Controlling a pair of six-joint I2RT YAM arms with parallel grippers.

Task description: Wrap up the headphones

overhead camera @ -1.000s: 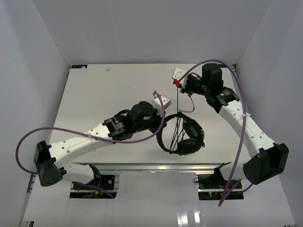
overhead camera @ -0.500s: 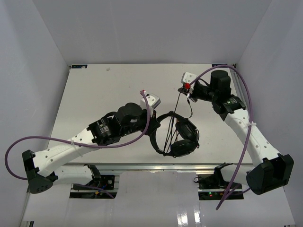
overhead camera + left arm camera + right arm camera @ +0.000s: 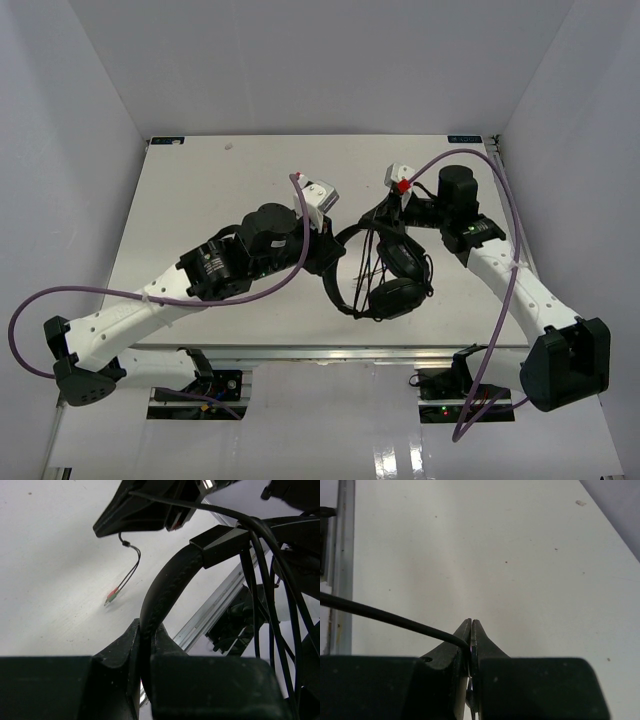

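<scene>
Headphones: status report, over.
Both shut: left pincer on headband, right pincer on cable. Loops across headphones. No obstruction seen.

I see a white table (image 3: 190,200) boxed in by three plain pale walls: the left wall (image 3: 60,150), the back wall (image 3: 320,60) and the right wall (image 3: 590,110). A metal rail (image 3: 330,352) runs along the table's near edge. The tabletop carries small dark specks and one pinkish mark (image 3: 228,147) near the far left corner. Below the rail lies a glossy white surface (image 3: 330,450), perhaps the floor, with a bright glare patch (image 3: 385,462). The light looks even and soft, with faint shadows.
</scene>
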